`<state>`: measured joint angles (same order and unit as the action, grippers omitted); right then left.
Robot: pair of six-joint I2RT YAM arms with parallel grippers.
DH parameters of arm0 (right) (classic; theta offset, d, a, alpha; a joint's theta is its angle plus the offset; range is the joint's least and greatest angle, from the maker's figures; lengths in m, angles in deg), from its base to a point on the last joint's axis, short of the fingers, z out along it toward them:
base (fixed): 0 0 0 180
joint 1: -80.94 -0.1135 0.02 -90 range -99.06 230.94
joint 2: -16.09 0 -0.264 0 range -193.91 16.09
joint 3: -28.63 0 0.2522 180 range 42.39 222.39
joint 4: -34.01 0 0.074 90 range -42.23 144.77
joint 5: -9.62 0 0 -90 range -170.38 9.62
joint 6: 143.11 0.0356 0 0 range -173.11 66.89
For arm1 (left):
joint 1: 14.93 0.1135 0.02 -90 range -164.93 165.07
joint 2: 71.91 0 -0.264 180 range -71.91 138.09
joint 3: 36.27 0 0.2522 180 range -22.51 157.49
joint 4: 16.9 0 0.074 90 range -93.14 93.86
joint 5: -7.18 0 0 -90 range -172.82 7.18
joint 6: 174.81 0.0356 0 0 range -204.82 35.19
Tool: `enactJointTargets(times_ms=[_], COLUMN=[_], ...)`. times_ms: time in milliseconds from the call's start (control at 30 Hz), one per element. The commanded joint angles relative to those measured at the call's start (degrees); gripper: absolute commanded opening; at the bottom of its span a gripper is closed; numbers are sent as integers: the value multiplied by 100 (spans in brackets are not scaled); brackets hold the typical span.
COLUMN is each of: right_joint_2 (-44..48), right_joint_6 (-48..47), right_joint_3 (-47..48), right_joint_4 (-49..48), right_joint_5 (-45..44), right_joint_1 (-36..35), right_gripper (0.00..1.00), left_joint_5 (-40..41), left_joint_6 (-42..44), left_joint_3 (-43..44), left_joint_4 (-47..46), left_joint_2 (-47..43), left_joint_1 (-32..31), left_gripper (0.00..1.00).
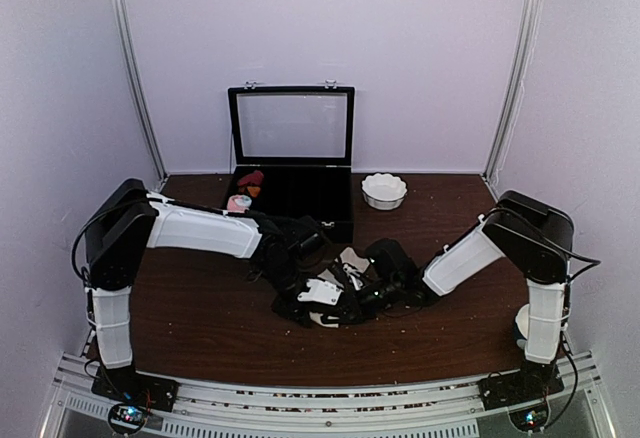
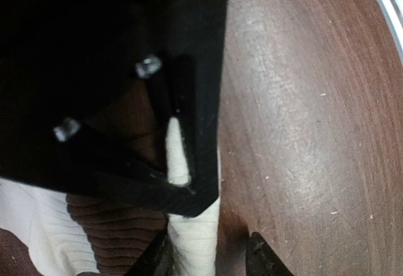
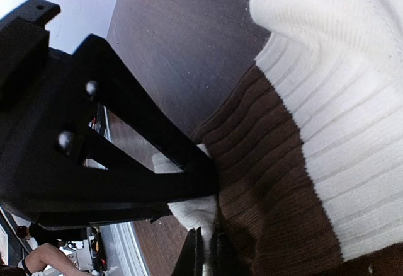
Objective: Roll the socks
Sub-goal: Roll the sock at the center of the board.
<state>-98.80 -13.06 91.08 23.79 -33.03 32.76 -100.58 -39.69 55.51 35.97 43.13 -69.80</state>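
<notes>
A pair of cream-white ribbed knit socks with a wide brown band (image 3: 271,181) is lying on the dark brown wooden table (image 1: 200,323), near its middle and a little toward the front edge. In the overhead view both arms are reaching inward and their heads are crowding over the fabric, so only pale patches of it are showing between the black parts.

The left tool (image 2: 189,191) is pointing down at the socks. Its two black fingers are angling in toward each other until the tips are almost meeting, and a narrow strip of cream ribbing is showing in the gap between them and running on below the tips. The brown band is lying just to the left of that strip. Whether the fingers are actually pinching the strip or only framing it cannot be told from this view.

The right tool (image 3: 211,181) is sitting with its fingers brought fully together. The tips are lying at the edge of the socks, right where the brown band begins, and a small lump of cream fabric is bulging just beneath them; whether any of it is caught between the fingers cannot be told. The rest of the socks is spreading away from this tool, brown first and then cream.

Farther back, well apart from the socks, a black case with its glass lid raised (image 1: 290,128) is standing against the rear wall, and a white scalloped bowl (image 1: 384,190) is sitting just beside it.
</notes>
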Motion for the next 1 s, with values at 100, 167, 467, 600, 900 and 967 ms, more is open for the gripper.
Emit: enactJointTargets(times_ms=[100, 167, 467, 600, 900, 967], right_joint_2=[-483, -460, -61, 378, 1307, 1475], right_joint_6=[164, 185, 225, 25, -294, -324], right_joint_3=[-480, -527, -946, -1217, -2143, -2430], right_joint_4=[1039, 973, 274, 22, -227, -270], right_joint_5=[-618, -600, -867, -1042, -1558, -1733], right_joint_1=[93, 90, 86, 74, -64, -98], right_gripper=[0, 0, 12, 33, 41, 41], left_joint_5=[309, 287, -528, -881, -996, -1044], left_joint_6=[-48, -74, -191, -269, -436, -492], left_joint_3=[2, -14, 219, 601, 1095, 1211], left_joint_4=[-62, -66, 539, 1070, 1548, 1656], left_joint_2=[134, 148, 406, 844, 1393, 1482], left_joint_1=[-32, -32, 268, 504, 621, 650], left_gripper=[28, 20, 0, 0, 0, 0])
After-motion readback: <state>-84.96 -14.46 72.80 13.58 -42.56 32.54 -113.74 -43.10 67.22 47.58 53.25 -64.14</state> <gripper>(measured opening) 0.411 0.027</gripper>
